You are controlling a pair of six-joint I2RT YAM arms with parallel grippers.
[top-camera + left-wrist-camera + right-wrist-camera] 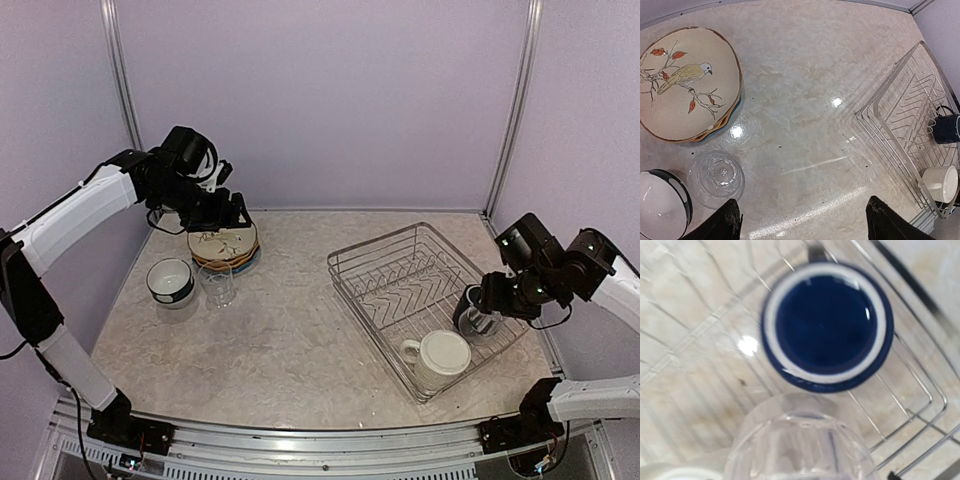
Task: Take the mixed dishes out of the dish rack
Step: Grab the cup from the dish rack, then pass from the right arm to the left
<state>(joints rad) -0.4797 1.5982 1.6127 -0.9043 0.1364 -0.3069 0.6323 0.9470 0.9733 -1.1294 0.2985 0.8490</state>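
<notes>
The dish rack (380, 245) is a silver wire basket at the right of the table. In it stand a large cream mug (443, 355) and a navy mug (827, 325). My right gripper (487, 308) is above the rack's right corner, shut on a clear glass. The glass fills the space between the jaws and hides the fingers. My left gripper (805, 222) hangs open and empty above the table, by the stacked plates (222, 243), whose top plate is cream with a bird.
Left of the rack, a dark-rimmed bowl (170, 280) and a second clear glass (220, 283) stand in front of the plates. Lilac walls close the back and both sides. Bare marbled tabletop lies between the glass and the rack (890, 135).
</notes>
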